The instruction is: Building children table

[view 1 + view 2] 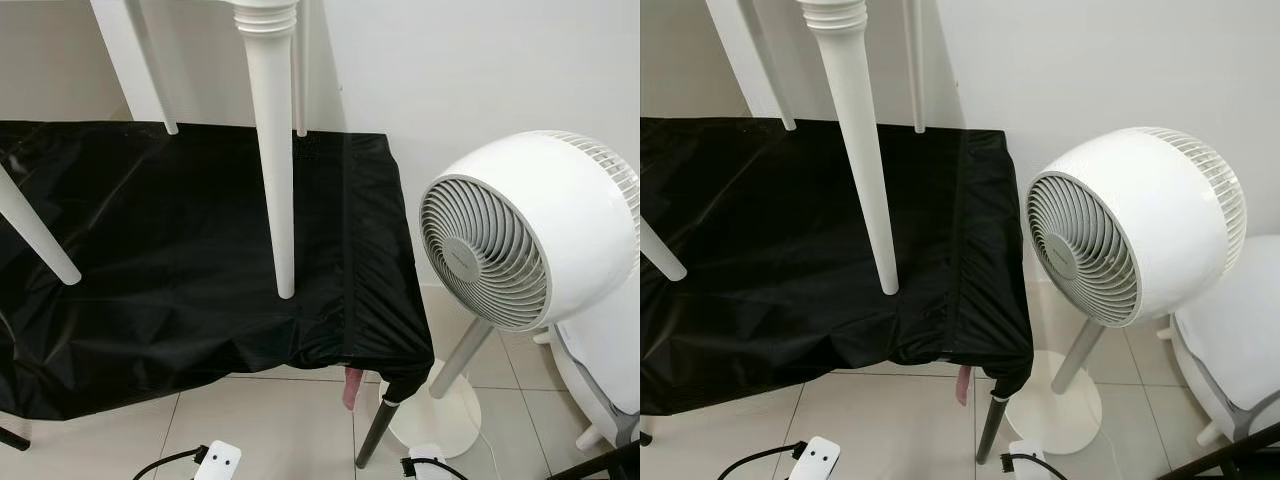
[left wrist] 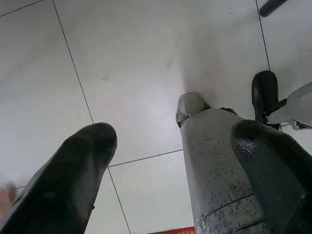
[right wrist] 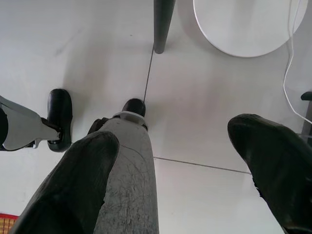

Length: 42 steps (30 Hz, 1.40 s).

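A white children's table stands on a black cloth-covered table; I see its tapered legs from below its top. The nearest leg rests its tip on the cloth near the middle. A second leg slants in at the left, and two more legs touch down at the back edge by the wall. My left gripper hangs open over the tiled floor, beside my own grey leg. My right gripper also hangs open above the floor with nothing between its fingers.
A white pedestal fan stands close to the right of the covered table, its round base on the tiles. A white wrist camera of mine with black cable hangs above the floor in front. A white seat is at far right.
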Tool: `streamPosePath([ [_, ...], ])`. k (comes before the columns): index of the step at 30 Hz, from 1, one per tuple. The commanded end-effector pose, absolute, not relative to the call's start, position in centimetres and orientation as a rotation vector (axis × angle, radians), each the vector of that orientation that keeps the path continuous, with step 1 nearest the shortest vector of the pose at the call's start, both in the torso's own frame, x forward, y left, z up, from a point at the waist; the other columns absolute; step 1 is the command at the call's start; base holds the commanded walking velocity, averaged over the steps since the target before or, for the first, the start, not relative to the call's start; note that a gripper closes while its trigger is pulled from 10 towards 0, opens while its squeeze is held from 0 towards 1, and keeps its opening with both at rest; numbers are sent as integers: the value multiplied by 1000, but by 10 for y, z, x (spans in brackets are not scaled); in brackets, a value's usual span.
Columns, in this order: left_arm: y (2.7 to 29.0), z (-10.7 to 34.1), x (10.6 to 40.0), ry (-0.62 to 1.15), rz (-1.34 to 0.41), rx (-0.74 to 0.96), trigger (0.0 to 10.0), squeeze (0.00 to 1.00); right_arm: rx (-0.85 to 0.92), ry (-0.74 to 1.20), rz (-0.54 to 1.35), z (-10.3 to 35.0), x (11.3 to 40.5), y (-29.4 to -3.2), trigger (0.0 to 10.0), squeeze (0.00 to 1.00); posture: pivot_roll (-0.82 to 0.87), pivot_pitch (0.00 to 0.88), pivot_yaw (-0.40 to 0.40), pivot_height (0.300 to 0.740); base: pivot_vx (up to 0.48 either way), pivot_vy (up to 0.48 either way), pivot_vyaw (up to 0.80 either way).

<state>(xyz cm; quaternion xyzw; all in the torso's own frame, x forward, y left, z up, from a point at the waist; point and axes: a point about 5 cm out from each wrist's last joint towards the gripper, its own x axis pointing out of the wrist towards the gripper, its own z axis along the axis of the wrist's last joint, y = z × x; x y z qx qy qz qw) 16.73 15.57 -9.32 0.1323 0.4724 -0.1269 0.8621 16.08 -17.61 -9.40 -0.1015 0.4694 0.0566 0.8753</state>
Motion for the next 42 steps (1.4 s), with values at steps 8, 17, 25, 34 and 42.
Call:
streamPosePath([
  [8, 156, -99, 154, 1037, -267, 274, 10000, 0, -197, 1013, 111, -98, 151, -177, 10000, 0, 23, 0, 18, 740, 0, 0, 0],
  [17, 154, -100, 153, 1037, -277, 278, 10000, 0, -198, 1026, 106, -99, 148, -179, 10000, 0, 20, 0, 19, 740, 0, 0, -70],
  [25, 154, -99, 154, 1035, -281, 278, 10000, 0, -199, 1025, 106, -99, 148, -180, 10000, 0, 20, 0, 19, 740, 0, 0, -737],
  [34, 154, -99, 155, 1033, -282, 276, 10000, 0, -200, 1014, 111, -98, 149, -181, 10000, 0, 19, 0, 20, 740, 0, 0, -785],
  [42, 155, -99, 154, 1033, -281, 274, 10000, 0, -192, 1001, 115, -97, 155, -172, 10000, 0, 21, 0, 24, 740, 0, 0, -781],
])
